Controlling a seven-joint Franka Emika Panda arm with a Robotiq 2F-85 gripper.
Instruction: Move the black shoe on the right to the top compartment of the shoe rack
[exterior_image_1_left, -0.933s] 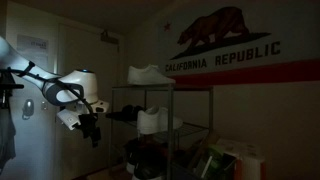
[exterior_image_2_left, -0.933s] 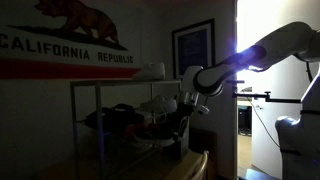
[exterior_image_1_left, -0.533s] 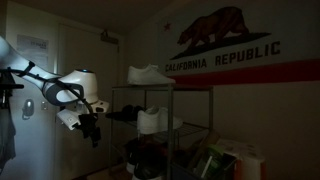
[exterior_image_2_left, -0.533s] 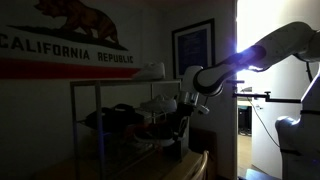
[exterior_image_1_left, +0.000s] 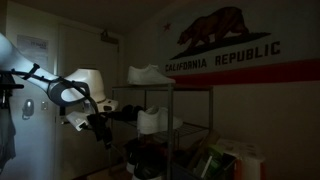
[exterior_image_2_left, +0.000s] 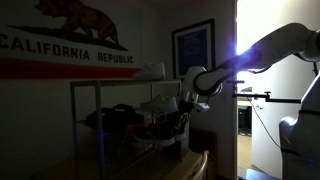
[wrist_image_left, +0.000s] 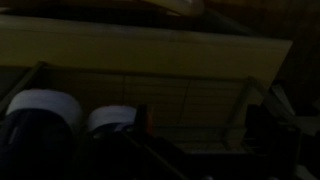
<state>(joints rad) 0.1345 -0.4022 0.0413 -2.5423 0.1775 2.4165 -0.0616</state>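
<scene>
While a white sneaker (exterior_image_1_left: 150, 74) tops the shoe rack (exterior_image_1_left: 172, 112), shoes (exterior_image_1_left: 150, 121) (dim) sit below.

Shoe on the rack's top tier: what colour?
White. The shoe shows best in an exterior view.

- Arm (exterior_image_1_left: 40, 78): one, white with dark joint rings. In an exterior view it enters from the left edge, bends at a rounded joint and slopes down toward the right.
- Arm, seen from the opposite side in an exterior view (exterior_image_2_left: 275, 48): it reaches in from the upper right, with the long link sloping down to the left.
- Wrist (exterior_image_2_left: 200, 82): a white, rounded housing at the low end of that link, turned downward.
- Gripper (exterior_image_1_left: 102, 128): dark, hanging below the wrist and pointing down; it shows in both exterior views (exterior_image_2_left: 180, 125).
- Jaws: too dim in every view, the wrist view included, to tell whether they stand apart or together.
</scene>
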